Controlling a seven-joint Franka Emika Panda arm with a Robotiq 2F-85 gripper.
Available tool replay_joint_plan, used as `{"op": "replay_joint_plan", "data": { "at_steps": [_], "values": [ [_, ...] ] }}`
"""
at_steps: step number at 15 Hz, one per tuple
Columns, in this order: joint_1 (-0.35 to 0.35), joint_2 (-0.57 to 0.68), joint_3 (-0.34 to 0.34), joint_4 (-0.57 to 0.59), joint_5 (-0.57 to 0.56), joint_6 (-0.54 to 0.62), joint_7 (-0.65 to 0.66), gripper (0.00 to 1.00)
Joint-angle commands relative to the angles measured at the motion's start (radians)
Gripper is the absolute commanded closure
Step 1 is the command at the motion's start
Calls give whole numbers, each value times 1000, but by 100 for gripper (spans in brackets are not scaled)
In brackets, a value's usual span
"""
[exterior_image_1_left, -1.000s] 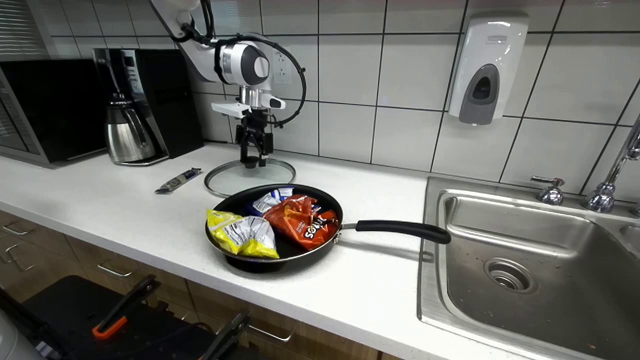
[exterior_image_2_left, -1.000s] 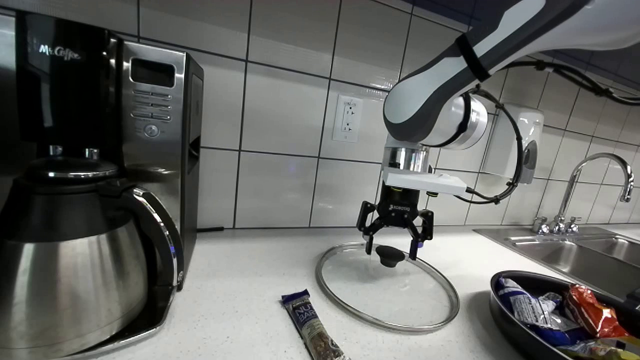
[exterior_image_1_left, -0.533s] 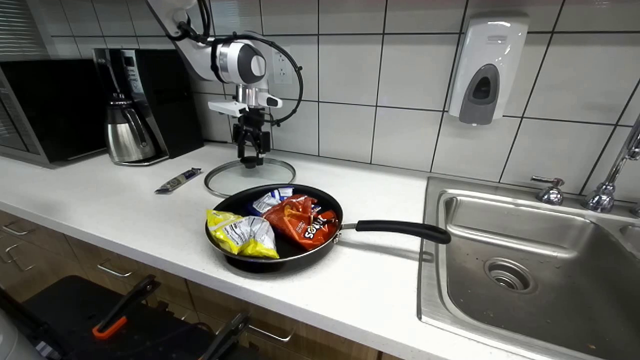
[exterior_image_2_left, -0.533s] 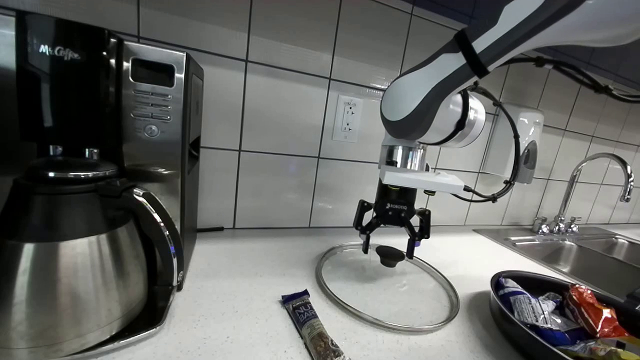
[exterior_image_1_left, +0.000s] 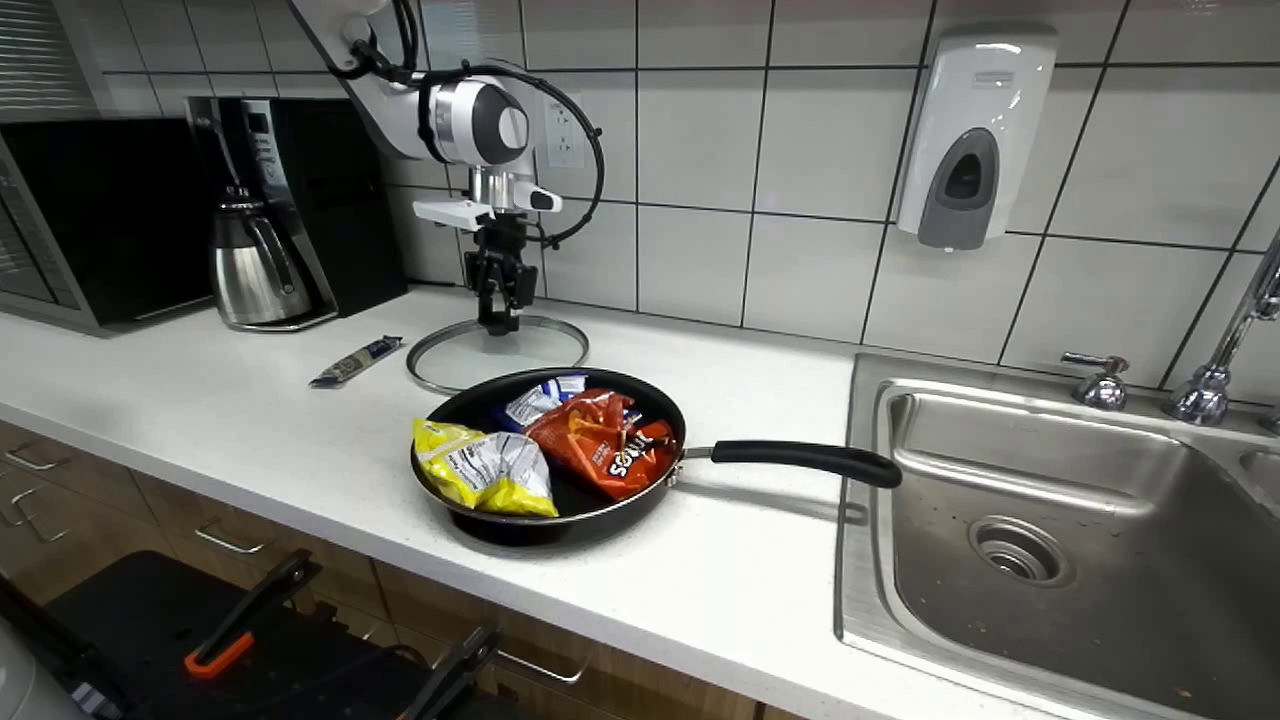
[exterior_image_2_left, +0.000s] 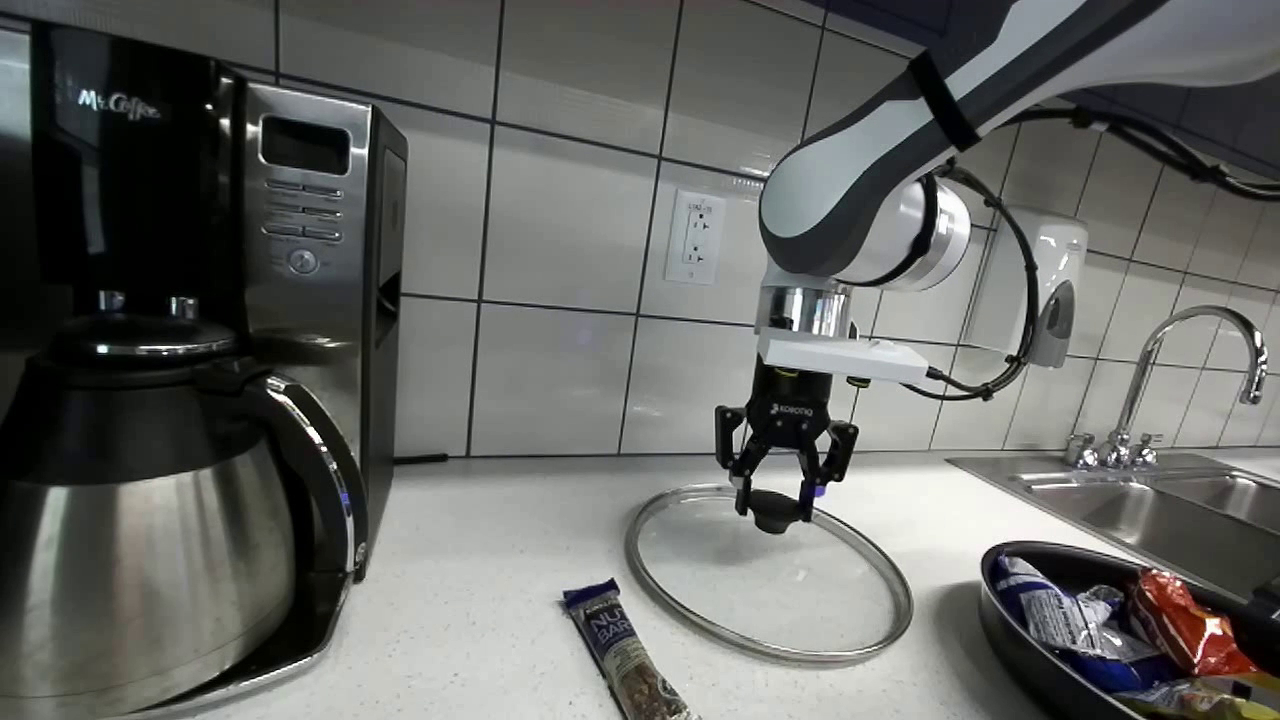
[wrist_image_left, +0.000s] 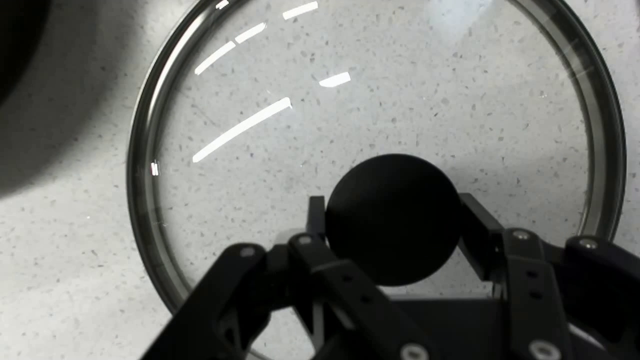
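Observation:
My gripper (exterior_image_2_left: 774, 503) points straight down at the round black knob (wrist_image_left: 395, 200) of a glass lid (exterior_image_2_left: 770, 600). In the wrist view its fingers (wrist_image_left: 316, 215) press against the knob from both sides, so it is shut on it. The lid lies flat on the white counter, its steel rim visible almost all round. Beside it stands a black frying pan (exterior_image_1_left: 560, 530) with a yellow bag (exterior_image_1_left: 450, 465), a red Doritos bag (exterior_image_1_left: 600, 440) and a blue bag (exterior_image_1_left: 540, 400) inside. A wrapped nut bar (exterior_image_2_left: 630, 655) lies on the lid's opposite side.
A coffee maker (exterior_image_2_left: 330, 230) with a steel carafe (exterior_image_2_left: 150, 570) stands at the counter's far end. The pan's handle (exterior_image_1_left: 800, 455) reaches over the edge of the sink (exterior_image_1_left: 1100, 600). Behind is a tiled wall with a soap dispenser (exterior_image_1_left: 975, 130).
The gripper has stayed at about the same height and drifted a little toward the coffee maker. Its fingers have closed from wide apart onto the knob, and the lid has shifted slightly the same way.

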Motion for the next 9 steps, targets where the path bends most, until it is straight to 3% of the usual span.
{"op": "replay_joint_plan", "data": {
  "at_steps": [1, 9],
  "values": [
    [6, -41, -6, -30, -23, -25, 16, 61],
    [-2, -85, -5, -53, -16, -10, 3, 61]
  ]
}}
